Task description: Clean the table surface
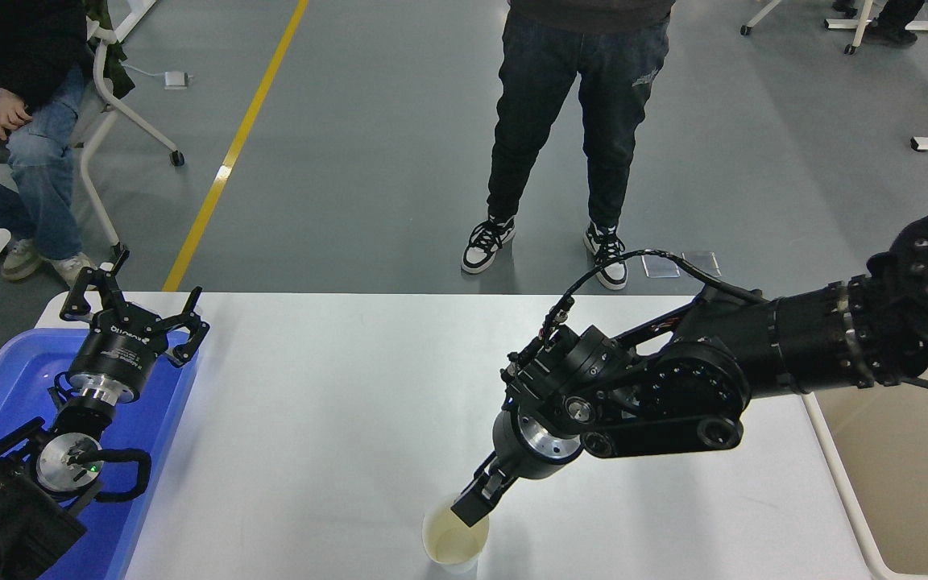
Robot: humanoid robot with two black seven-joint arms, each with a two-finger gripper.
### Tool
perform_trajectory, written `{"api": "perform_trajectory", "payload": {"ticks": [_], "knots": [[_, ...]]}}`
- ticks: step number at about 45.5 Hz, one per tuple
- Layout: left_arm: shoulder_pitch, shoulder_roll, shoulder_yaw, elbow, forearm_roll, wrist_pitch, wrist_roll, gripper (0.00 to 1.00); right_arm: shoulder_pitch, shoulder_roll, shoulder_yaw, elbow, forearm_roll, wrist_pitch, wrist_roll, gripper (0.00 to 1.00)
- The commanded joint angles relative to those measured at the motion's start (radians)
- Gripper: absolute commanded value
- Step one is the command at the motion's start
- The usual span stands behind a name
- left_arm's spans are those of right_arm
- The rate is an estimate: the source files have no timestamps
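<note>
Over round paper cup (454, 544): right tool (470, 507).

Single head view, high, looking forward and down over white table (335, 419).

A paper cup (454, 541) near the front edge; blue tub (5, 379) left, beige bin (907, 483) right

Beyond the table we see a smooth grey floor (383, 137) with soft reflections of overhead light. A yellow line (232, 149) runs diagonally across it on the left. At far left a person (5, 121) sits beside a white wheeled frame (122, 113). Another person (569, 121) stands centre. White furniture legs (859, 24) show far right.
</note>
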State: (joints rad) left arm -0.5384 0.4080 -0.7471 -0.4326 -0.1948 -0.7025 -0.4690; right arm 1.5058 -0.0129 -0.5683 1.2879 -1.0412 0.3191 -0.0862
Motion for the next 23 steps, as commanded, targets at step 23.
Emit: {"api": "perform_trajectory", "payload": {"ticks": [23], "knots": [[0.0, 0.0, 0.0, 0.0, 0.0, 0.0, 0.0, 1.0, -0.127, 0.013, -0.007, -0.111, -0.023, -0.008, 0.059, 0.8]]}}
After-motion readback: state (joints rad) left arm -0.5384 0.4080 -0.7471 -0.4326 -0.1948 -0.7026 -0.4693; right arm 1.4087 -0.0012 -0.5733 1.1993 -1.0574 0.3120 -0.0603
